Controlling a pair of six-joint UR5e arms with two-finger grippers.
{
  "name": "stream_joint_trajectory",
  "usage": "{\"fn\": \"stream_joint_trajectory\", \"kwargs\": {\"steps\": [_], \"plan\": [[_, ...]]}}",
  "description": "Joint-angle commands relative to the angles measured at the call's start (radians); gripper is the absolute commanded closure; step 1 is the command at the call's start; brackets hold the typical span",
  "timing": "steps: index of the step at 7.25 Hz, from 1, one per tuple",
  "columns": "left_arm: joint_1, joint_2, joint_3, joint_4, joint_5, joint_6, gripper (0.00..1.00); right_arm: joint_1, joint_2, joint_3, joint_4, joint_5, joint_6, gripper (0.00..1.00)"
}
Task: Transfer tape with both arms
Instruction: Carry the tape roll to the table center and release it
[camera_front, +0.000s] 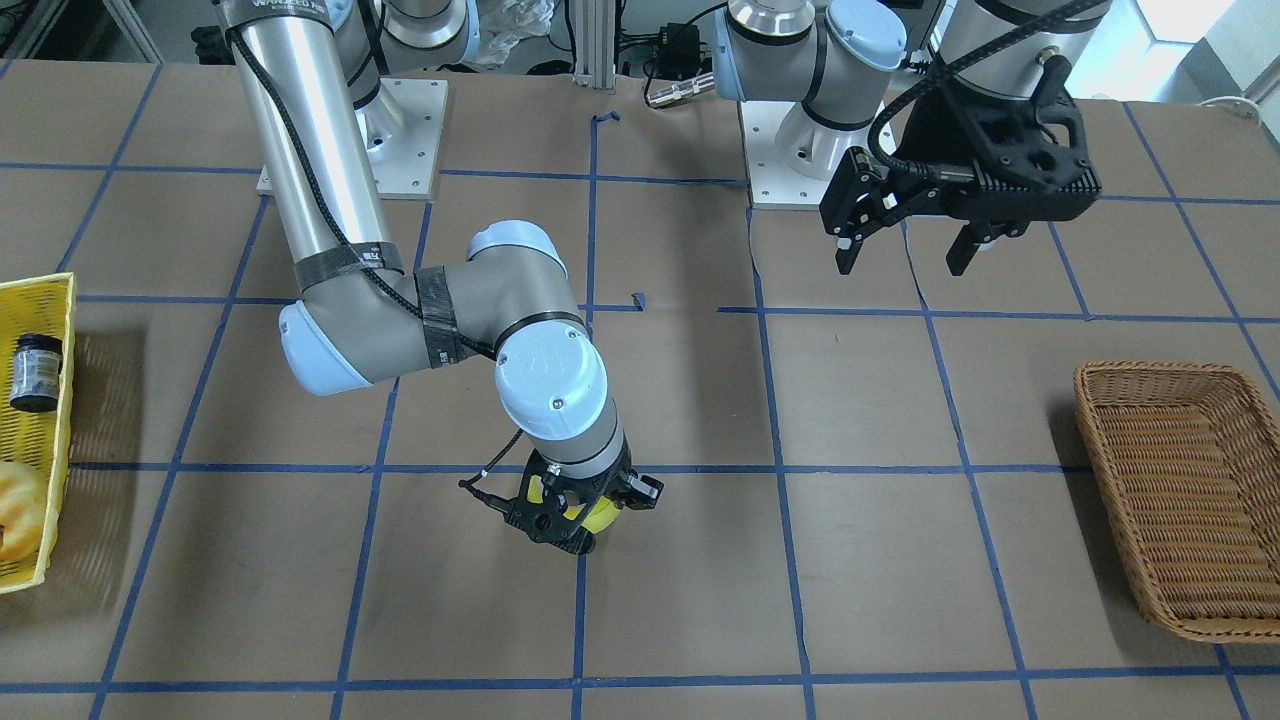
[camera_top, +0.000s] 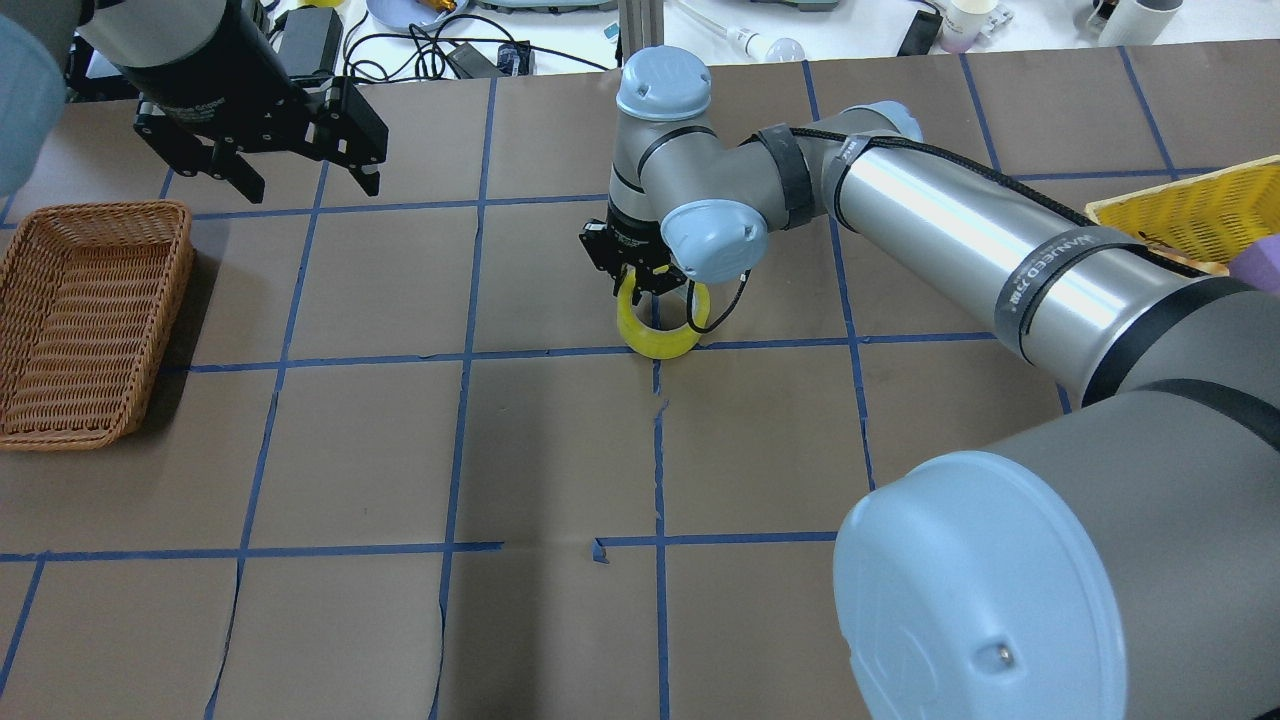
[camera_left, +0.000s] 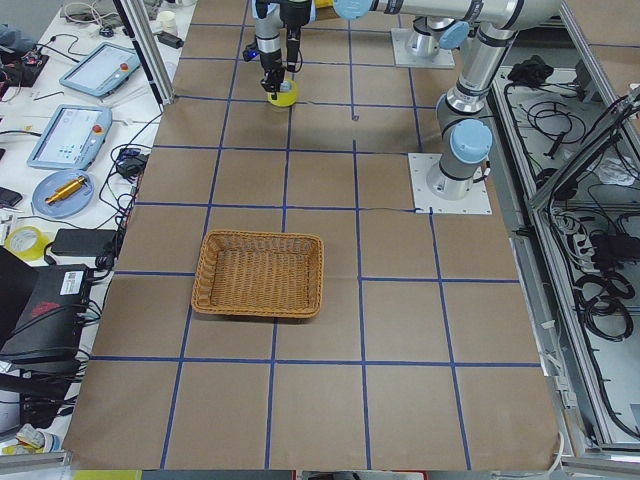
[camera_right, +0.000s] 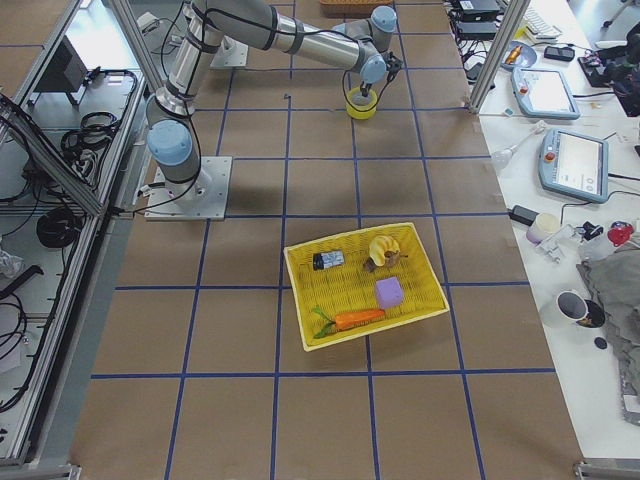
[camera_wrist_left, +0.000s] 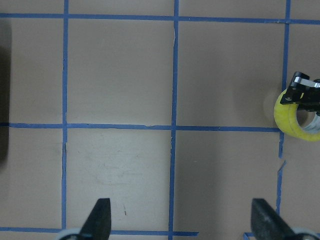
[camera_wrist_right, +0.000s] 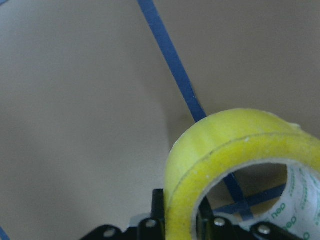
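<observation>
Clamping down on the tape (camera_wrist_right: 220, 150) is the right gripper (camera_top: 645, 275). Its two fingers pinch the wall of the yellow ring, one inside the hole, one outside, and the white core shows in the wrist view. The roll hangs tilted below the fingers, low over the table (camera_top: 560, 450), right at a crossing of the blue grid lines (camera_top: 460, 354). Whether its lower edge touches the paper, I cannot tell. The right arm (camera_top: 960, 240) reaches in long from its side, wrist pointing straight down at mid-table.

Over to the left gripper (camera_top: 310, 187): jaws spread wide, nothing between them, hovering well above the table and well apart from the tape. Its own wrist camera catches the roll at the far edge of the view. Near it sits the brown wicker basket (camera_top: 100, 215). At the opposite end lies the yellow basket (camera_front: 60, 450), with a small dark jar (camera_front: 37, 372) inside.
</observation>
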Motion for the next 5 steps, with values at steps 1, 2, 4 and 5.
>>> {"fn": "stream_joint_trajectory", "kwargs": {"steps": [1, 2, 4, 5], "plan": [[0.008, -0.019, 0.018, 0.03, -0.024, -0.008, 0.0, 0.0, -0.016, -0.003, -0.003, 0.006, -0.002, 0.0], [0.008, -0.027, 0.012, 0.047, -0.035, -0.007, 0.0, -0.005, -0.042, -0.006, 0.006, -0.008, -0.01, 0.0], [0.003, -0.063, 0.004, 0.073, -0.067, -0.011, 0.0, -0.07, -0.134, 0.01, 0.066, -0.053, -0.159, 0.0], [-0.004, -0.077, 0.007, 0.088, -0.067, -0.023, 0.0, -0.15, -0.177, 0.01, 0.138, -0.087, -0.318, 0.0]]}}
